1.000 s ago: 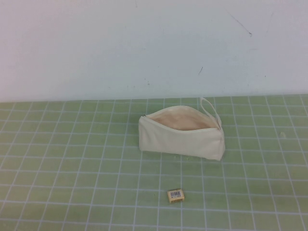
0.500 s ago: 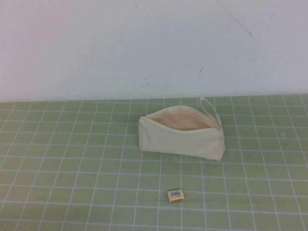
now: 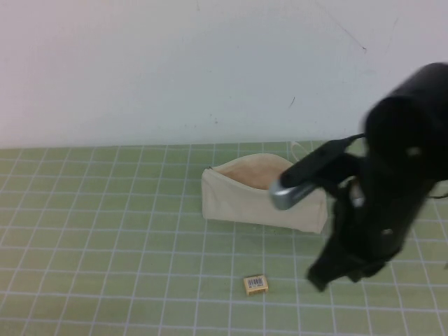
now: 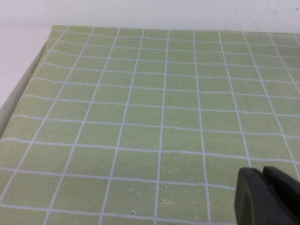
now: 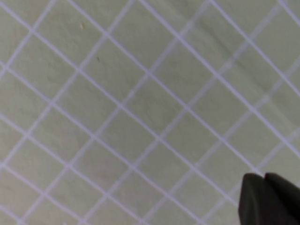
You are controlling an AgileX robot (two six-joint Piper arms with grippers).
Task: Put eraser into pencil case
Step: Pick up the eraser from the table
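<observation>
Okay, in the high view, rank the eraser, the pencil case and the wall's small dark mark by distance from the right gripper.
1. The eraser, left of the right gripper, and the pencil case, behind it: too close to call.
2. The small dark mark, up on the wall.
The left gripper is over bare mat, elsewhere.

A plain robot test bench in a lab-like room: the desk [image 3: 105,231] is covered by a green mat ruled with a white grid, backed by a bare white wall [image 3: 175,70] with a few scuff marks, and a black robot arm [image 3: 392,182] reaches over it.
</observation>
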